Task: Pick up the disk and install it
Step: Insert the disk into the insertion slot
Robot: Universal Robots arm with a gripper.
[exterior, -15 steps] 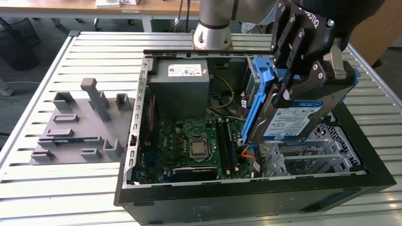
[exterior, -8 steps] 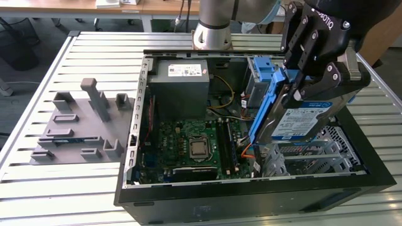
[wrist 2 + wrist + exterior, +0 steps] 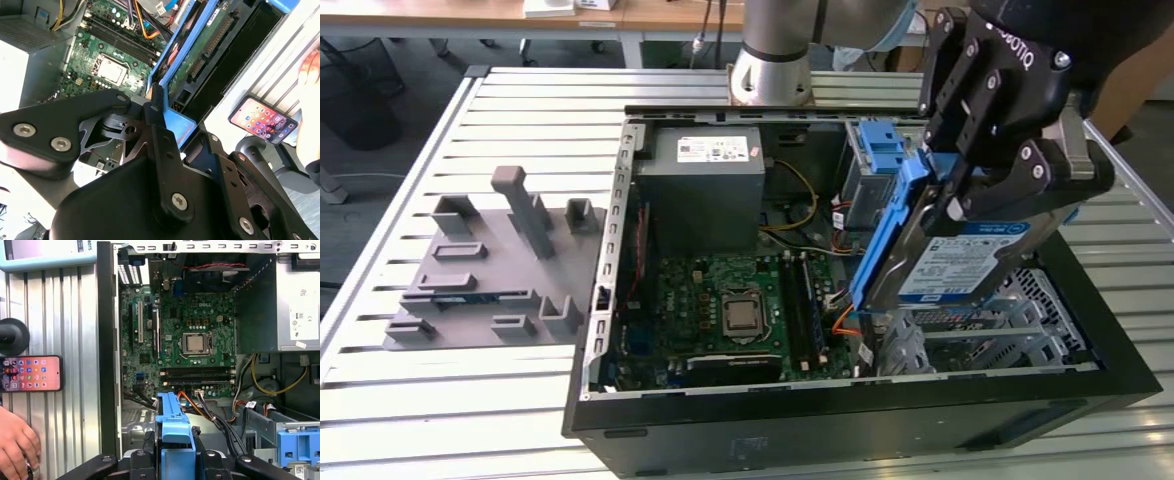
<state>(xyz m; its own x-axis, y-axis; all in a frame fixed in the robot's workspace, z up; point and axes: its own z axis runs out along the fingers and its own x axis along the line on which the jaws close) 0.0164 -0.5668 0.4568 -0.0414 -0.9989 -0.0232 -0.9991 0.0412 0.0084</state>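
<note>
Holds the disk (image 3: pixel 945 262) edgewise in the gripper (image 3: pixel 994 195), with fingers clamped on its upper edge; tilted at 2 to 3 o'clock of the motherboard (image 3: pixel 720 300), probably to meet the drive cage (image 3: pixel 987 335).

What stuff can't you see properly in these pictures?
- Exterior view: the gripper, shut on the disk, covers the top of its label.
- Exterior view: the disk hides the bit of the case behind it.
- First wrist view: the hand is cut off by the picture's edge.
- Second wrist view: the gripper's body hides part of the motherboard.
</note>
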